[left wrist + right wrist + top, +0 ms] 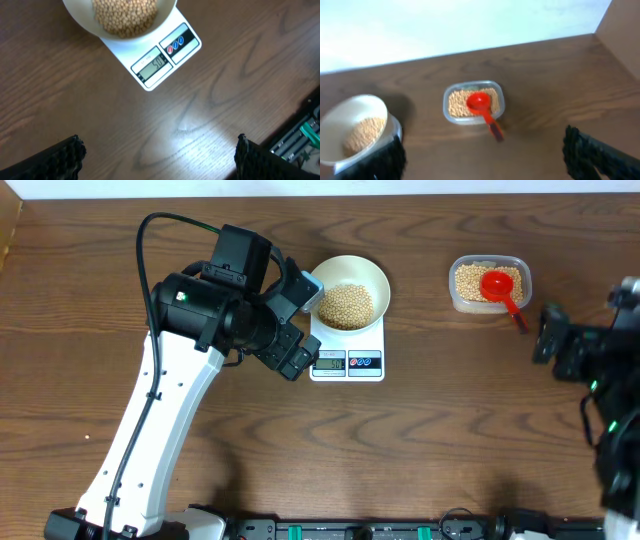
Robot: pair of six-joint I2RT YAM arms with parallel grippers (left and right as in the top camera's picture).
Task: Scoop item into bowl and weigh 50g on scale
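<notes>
The white bowl (372, 278) holds a heap of pale-tan beans (346, 305) and stands on the white scale (347, 363), whose display is lit. In the left wrist view the bowl (82, 24), beans (125, 15) and scale (165, 55) lie at the top. My left gripper (300, 330) is open and empty, just left of the scale; its fingers (157, 155) hang over bare table. My right gripper (560, 345) is open and empty, at the far right, near the tub. The right wrist view shows the bowl (340, 122) at the left and the open fingers (482, 155).
A clear plastic tub (489, 283) of beans stands at the back right, with a red scoop (500, 288) resting in it, handle out toward the front right. Both show in the right wrist view (473, 102). A black rail runs along the table's front edge (400, 530).
</notes>
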